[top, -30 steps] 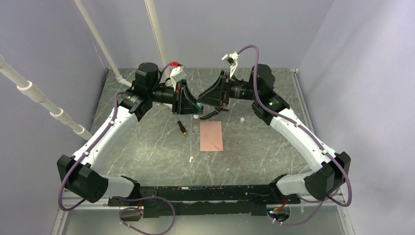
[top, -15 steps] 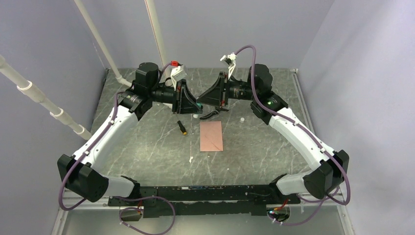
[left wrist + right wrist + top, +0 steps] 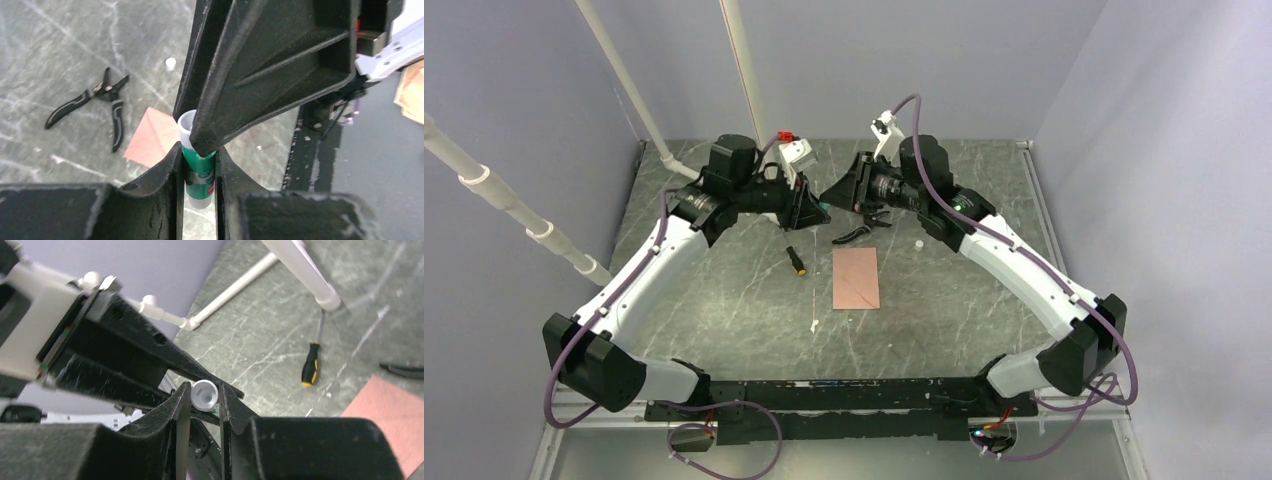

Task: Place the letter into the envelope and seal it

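Now both arms meet in the air over the far half of the desk, with one glue stick between them. The left end effector is clamped on the stick's green body. The right end effector is closed around its white end, coming in from the opposite side, and the stick's long axis runs across the line between the wrists.

The envelope lies flat on the desk below this meeting point and nearer the arm bases, just past the pliers. Its long axis runs from far to near. It sits about midway between the arms, slightly to the right. No separate letter is visible, so it may already be inside, and I cannot tell how the flap lies.

The next move likely depends on the right gripper turning the white end, then letting go to grip it again. The left arm would then carry the body down and nearward to the envelope.
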